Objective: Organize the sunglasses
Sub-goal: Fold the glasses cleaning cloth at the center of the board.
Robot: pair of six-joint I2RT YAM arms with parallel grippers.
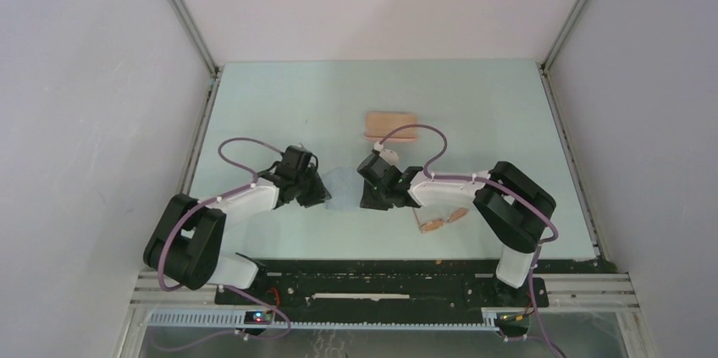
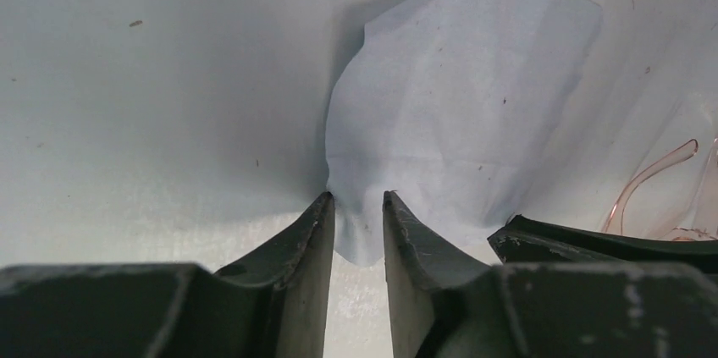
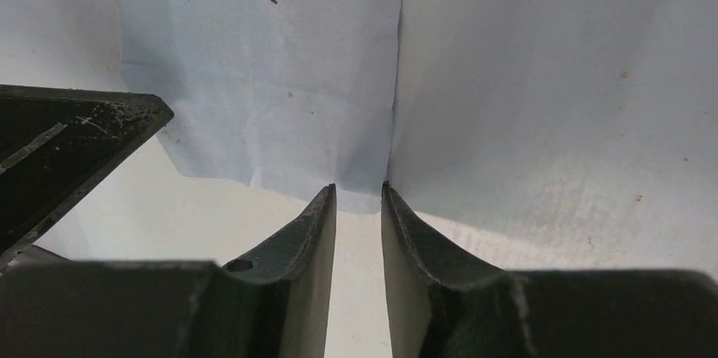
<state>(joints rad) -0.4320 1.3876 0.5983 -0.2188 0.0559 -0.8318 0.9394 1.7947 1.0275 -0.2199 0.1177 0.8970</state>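
The sunglasses (image 1: 442, 221) lie on the bench (image 1: 279, 112) just beside the right forearm, behind the right jaws and well apart from the left jaws. Both pairs meet at the light blue cloth (image 1: 341, 191). Each stands narrowly parted with a cloth edge between its tips, not clenched.

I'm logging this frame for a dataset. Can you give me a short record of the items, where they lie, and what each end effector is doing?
cloth: light blue, between the two end effectors
left end effector: jaws slightly apart, straddling the cloth's left edge
right end effector: jaws slightly apart, straddling the cloth's right edge
sunglasses: near edge, right of the cloth, untouched
case: pink, beyond the cloth, untouched
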